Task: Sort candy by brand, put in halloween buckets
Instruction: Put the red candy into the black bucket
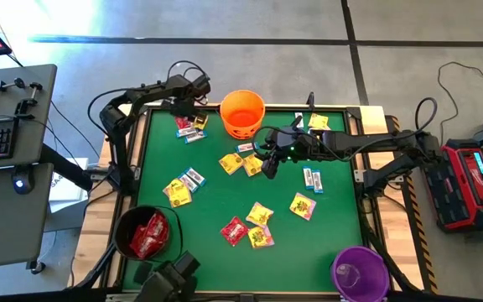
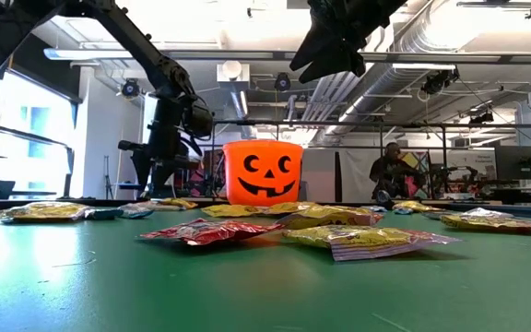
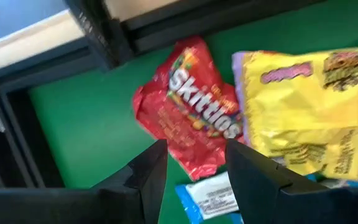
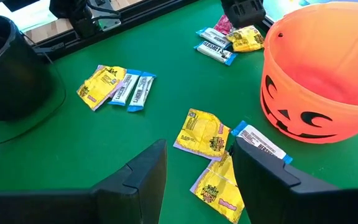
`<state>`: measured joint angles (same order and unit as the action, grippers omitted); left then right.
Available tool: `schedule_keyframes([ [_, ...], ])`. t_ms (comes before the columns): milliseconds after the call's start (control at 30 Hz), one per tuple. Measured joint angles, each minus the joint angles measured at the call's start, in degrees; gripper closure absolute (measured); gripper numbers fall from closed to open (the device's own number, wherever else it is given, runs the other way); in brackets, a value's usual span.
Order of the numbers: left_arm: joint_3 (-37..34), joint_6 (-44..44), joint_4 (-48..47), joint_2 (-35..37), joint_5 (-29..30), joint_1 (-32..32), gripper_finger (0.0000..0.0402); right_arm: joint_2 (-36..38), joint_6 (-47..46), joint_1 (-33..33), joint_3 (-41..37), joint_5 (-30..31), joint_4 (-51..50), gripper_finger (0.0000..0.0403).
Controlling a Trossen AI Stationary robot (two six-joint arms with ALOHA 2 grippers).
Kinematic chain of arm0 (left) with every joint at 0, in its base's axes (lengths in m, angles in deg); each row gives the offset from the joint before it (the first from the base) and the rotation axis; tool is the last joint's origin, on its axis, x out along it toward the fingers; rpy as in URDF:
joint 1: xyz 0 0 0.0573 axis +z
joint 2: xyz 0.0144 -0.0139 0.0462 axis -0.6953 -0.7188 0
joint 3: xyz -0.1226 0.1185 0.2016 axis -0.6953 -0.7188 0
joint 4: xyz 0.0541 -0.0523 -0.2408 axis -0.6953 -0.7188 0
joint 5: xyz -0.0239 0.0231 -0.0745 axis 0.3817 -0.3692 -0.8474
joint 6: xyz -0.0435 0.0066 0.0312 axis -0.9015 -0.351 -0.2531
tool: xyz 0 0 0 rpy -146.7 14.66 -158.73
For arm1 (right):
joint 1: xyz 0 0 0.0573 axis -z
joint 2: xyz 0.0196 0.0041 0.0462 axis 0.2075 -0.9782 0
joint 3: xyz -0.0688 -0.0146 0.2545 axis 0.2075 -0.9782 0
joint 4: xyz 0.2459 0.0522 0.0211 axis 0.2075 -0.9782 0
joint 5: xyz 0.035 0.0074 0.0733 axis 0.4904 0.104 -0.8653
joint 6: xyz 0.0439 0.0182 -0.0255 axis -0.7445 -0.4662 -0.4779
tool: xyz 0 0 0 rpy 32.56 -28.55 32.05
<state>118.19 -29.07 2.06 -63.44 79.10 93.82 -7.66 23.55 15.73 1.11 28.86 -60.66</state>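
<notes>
Candy packets in red, yellow and white-with-blue lie flat across the green table (image 1: pixel 216 210). My left gripper (image 3: pixel 194 171) is open at the table's far left corner, above a red Skittles packet (image 3: pixel 194 112) that lies beside a yellow packet (image 3: pixel 303 106) and a white-and-blue one (image 3: pixel 213 196). My right gripper (image 4: pixel 197 180) is open and raised near the table's middle (image 1: pixel 268 166), over two yellow packets (image 4: pixel 201 130) and a white-and-blue one (image 4: pixel 260 144), close to the orange bucket (image 1: pixel 241 113). The black bucket (image 1: pixel 147 233) holds red packets. The purple bucket (image 1: pixel 360 273) stands at the near right corner.
The orange bucket (image 2: pixel 262 171) stands at the far edge between the two grippers. More packets lie in clusters at the left (image 1: pixel 181 186), the near middle (image 1: pixel 250 226) and the right (image 1: pixel 302 205). Bare green cloth shows between them. A person (image 2: pixel 390 171) is in the room behind.
</notes>
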Motion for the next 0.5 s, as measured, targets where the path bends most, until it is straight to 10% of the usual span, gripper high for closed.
schedule_keyframes([
  [500,0.0,2.0,1.8,-3.2,-2.1,0.3,0.0247,0.0,0.1,0.0,0.0,0.0,0.0,0.0234],
])
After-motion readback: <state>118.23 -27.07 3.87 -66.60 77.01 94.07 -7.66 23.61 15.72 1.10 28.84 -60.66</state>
